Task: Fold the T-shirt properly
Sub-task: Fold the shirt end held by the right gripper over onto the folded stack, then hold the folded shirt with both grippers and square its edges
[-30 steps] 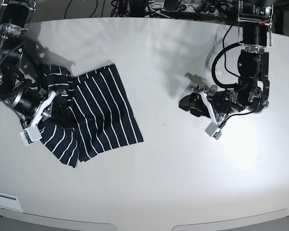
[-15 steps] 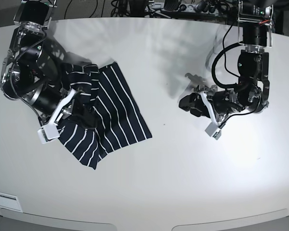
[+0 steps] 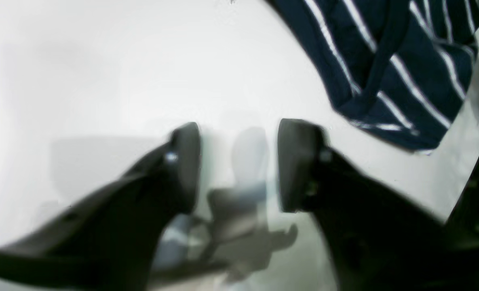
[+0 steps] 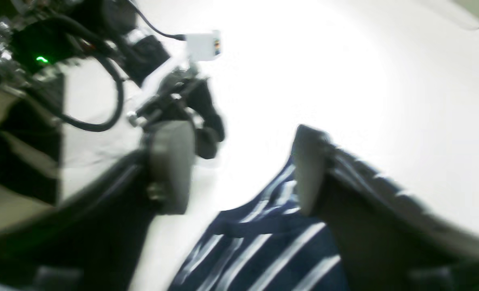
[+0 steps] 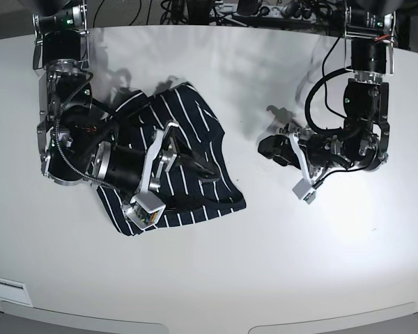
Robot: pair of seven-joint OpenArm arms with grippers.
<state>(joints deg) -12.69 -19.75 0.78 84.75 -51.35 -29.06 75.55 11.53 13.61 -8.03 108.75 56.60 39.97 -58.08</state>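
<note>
The T-shirt (image 5: 184,132), dark navy with thin white stripes, lies bunched and partly folded on the white table (image 5: 279,264), left of centre. My right gripper (image 5: 202,168) hovers over its middle, and the arm hides part of the cloth. In the right wrist view that gripper (image 4: 243,169) is open, with the T-shirt (image 4: 263,246) below its fingers and nothing pinched. My left gripper (image 5: 273,149) sits to the right, apart from the shirt. In the left wrist view it (image 3: 239,165) stands open over bare table, with a corner of the T-shirt (image 3: 389,72) ahead at upper right.
Cables and equipment (image 5: 216,10) run along the table's far edge. The table's curved front edge (image 5: 195,323) runs along the bottom of the base view. In the right wrist view the left arm (image 4: 174,93) shows across the table.
My right arm swung to the right, dragging the T-shirt toward the table's middle, and its jaws opened and let go of the cloth. My left gripper's jaws are as open as before; that arm barely moved.
</note>
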